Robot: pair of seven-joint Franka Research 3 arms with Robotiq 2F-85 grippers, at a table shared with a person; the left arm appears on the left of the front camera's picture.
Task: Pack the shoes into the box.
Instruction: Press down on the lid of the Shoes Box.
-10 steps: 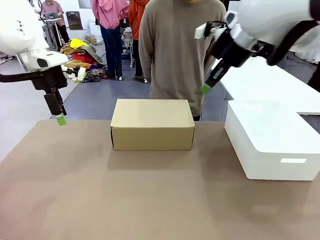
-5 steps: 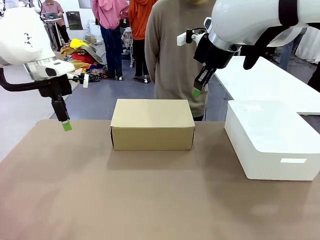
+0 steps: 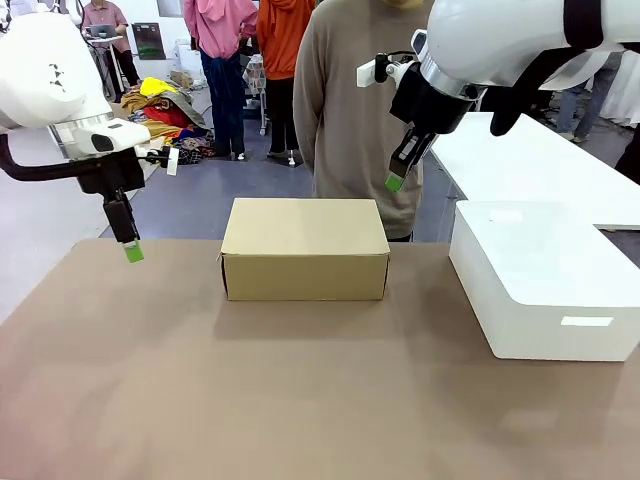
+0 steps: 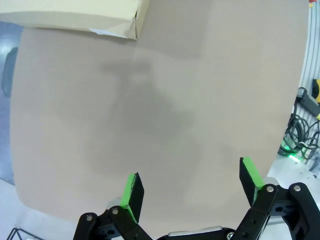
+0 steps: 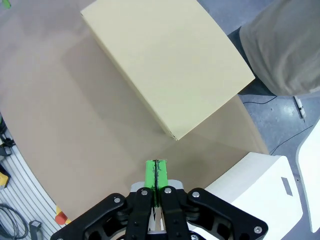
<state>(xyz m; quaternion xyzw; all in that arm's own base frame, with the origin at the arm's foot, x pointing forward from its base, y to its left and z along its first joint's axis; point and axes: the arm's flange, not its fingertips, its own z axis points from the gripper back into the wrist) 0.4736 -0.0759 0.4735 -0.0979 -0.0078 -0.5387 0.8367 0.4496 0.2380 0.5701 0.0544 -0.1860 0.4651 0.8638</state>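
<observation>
The box [image 3: 305, 248] sits closed on the brown bench [image 3: 300, 400], toward its far edge and near the middle, with a person [image 3: 365, 100] in a tan sweater standing just behind it. The right gripper [image 3: 395, 183] hangs in the air above the box's far right corner, well clear of the lid, its jaws pressed together with nothing between them; in the right wrist view the two green pads [image 5: 156, 172] meet in a single strip and the box [image 5: 170, 65] lies below and ahead of them. The left gripper [image 3: 132, 251] hovers off to the left of the box, over the bench's far left edge, jaws spread wide and empty; in the left wrist view its green fingertips [image 4: 131, 190] stand far apart over bare bench, and only a corner of the box [image 4: 75, 15] enters at the top. A large white box [image 3: 540, 285] rests on the right side of the bench, apart from the cardboard one. With the lid shut, what is inside the box cannot be made out, and the seam along its near edge is perhaps a flap, though the view is too coarse to be sure.
</observation>
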